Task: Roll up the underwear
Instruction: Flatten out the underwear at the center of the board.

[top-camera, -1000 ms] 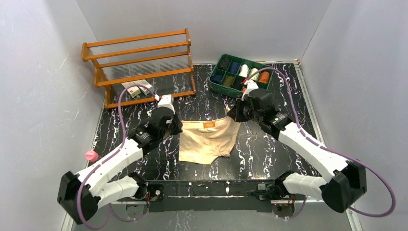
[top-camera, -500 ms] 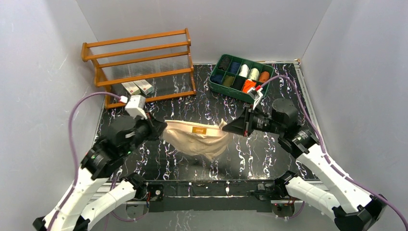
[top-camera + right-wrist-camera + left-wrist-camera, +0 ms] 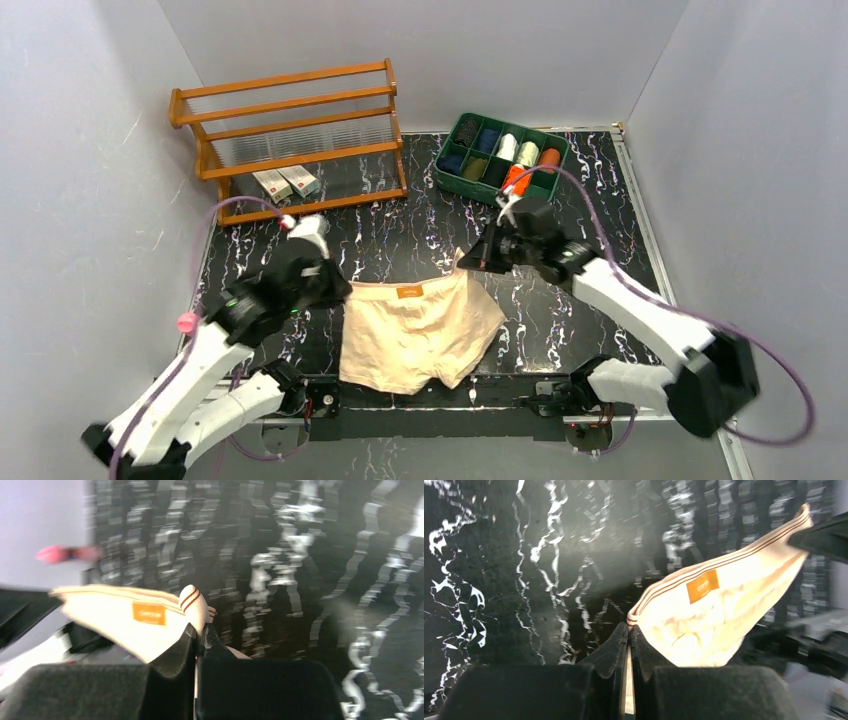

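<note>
The pale tan underwear [image 3: 415, 330] has an orange label on its striped waistband and hangs spread between my two grippers, its legs reaching the table's near edge. My left gripper [image 3: 340, 290] is shut on the waistband's left corner; in the left wrist view its tips [image 3: 629, 626] pinch the cloth [image 3: 709, 610]. My right gripper [image 3: 466, 262] is shut on the right corner; in the right wrist view the tips [image 3: 200, 627] pinch the bunched waistband [image 3: 135, 615]. A bright orange cloth [image 3: 514, 179] lies in the green tray, partly hidden by my right arm.
The green tray [image 3: 440, 178] of dark, white and dull orange rolls stands at the back right. A wooden rack [image 3: 290, 140] stands at the back left with small boxes [image 3: 285, 183] under it. A pink object [image 3: 186, 322] lies at the left edge.
Both grippers raised the tan underwear off the table, then carried it toward the near edge. It now hangs spread out, closer to the arm bases.
</note>
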`<state>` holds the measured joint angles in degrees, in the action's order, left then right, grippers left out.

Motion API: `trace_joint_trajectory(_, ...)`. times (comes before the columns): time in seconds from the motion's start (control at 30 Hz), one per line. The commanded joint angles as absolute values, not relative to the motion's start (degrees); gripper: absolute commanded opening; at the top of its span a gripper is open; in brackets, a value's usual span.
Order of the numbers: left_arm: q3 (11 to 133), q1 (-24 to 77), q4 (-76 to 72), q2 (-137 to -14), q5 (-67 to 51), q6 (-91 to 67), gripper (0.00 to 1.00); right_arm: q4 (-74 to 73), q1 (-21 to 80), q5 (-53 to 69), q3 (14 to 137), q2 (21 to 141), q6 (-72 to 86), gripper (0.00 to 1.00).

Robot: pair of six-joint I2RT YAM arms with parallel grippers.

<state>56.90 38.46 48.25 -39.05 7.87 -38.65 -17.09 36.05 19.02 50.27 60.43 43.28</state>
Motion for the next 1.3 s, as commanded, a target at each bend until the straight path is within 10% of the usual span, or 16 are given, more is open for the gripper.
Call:
trace_joint_trajectory(0.0, 45.9, 38.2, 35.9, -51.0, 16.4, -37.7, 0.00, -10.9, 35.2, 1.5, 47.7, 73.7, 38.9, 0.01)
trace_joint_trajectory(0.43, 47.2, 33.0, 19.8, -73.6, 25.7, -28.6, 0.00, -9.2, 33.6, -7.1, 59.5, 94.5, 28.9, 0.10)
trace_joint_trajectory(0.5, 47.3, 30.8, 19.0, -74.7, 24.3, -27.3, 0.02, -9.4, 33.3, -8.1, 61.3, 95.8, 26.9, 0.34)
trace_joint_trajectory(0.63, 49.7, 27.1, 21.8, -78.3, 22.7, -27.0, 0.51, -17.7, 32.4, -11.8, 68.5, 99.2, 23.5, 0.69)
trace_joint_trajectory(0.73, 51.1, 26.4, 24.4, -77.5, 23.5, -27.8, 0.63, -20.0, 32.0, -10.2, 69.9, 96.8, 20.5, 0.82)
trace_joint_trajectory(1.03, 43.1, 26.5, 14.5, -66.3, -8.0, -31.3, 0.66, -14.7, 31.9, 25.8, 52.7, 86.6, 24.4, 0.53)
trace_joint_trajectory(1.27, 33.2, 26.9, 9.4, -66.6, -13.2, -37.0, 0.65, -14.0, 31.9, 16.7, 45.2, 87.6, 28.4, 0.46)
